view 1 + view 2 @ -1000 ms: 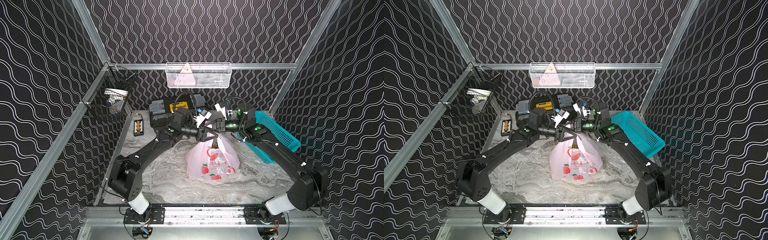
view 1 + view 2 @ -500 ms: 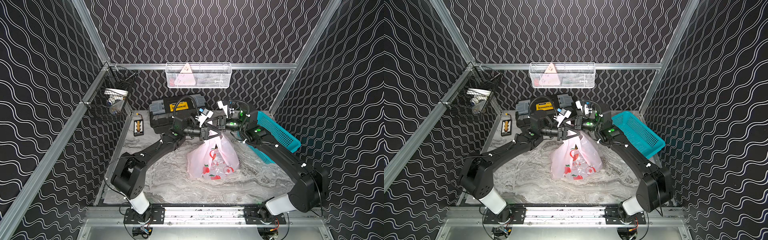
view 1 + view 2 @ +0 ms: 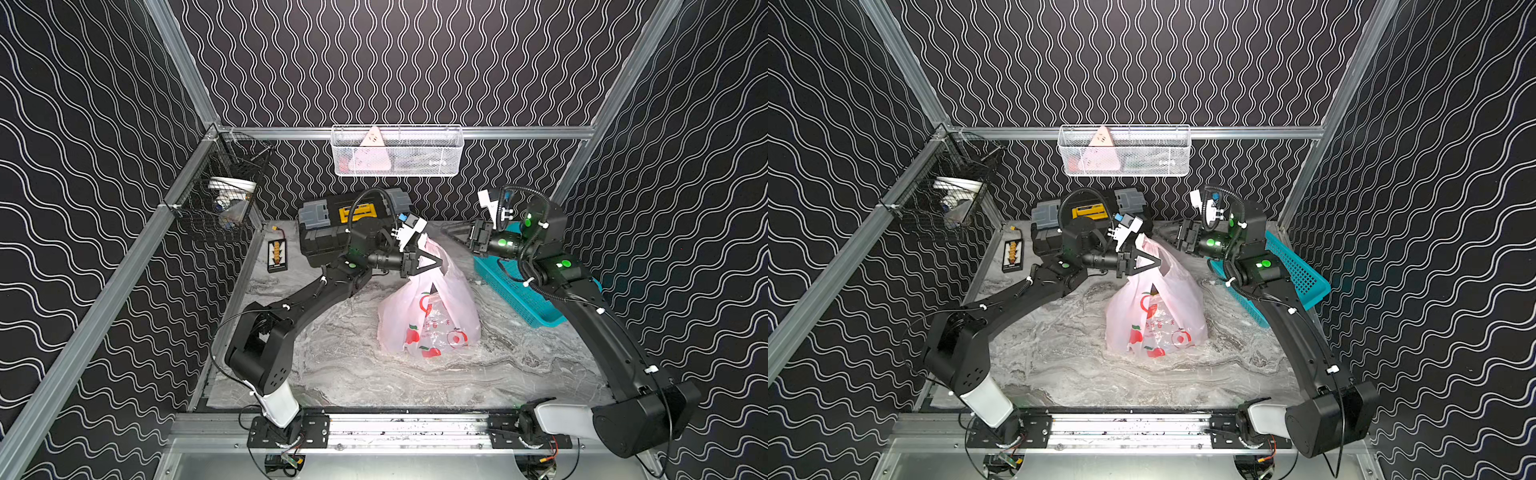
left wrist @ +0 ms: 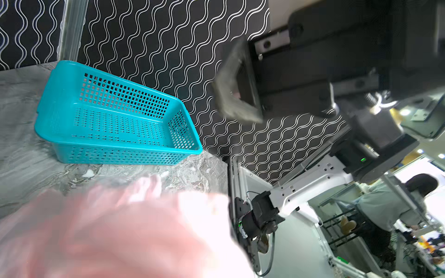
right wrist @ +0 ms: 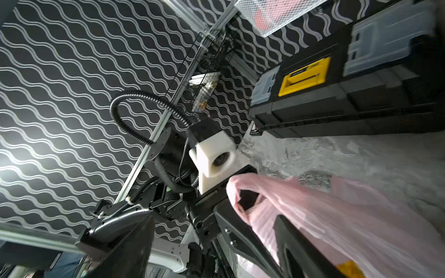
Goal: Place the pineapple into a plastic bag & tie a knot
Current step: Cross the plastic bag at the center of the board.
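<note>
The left gripper pinches its fingers together on the gathered top of the plastic bag, while the right gripper, blurred, stands with fingers apart and empty just beside it.

Thin, glossy translucent plastic bag; matt perforated plastic basket.

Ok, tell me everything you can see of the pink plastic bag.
The thin translucent pale-pink plastic bag, printed with red apples and red writing, stands tent-like on the grey marbled table, its base spread. Its top rises to a peak pinched in the shut left gripper. The right gripper is clear of it.
</note>
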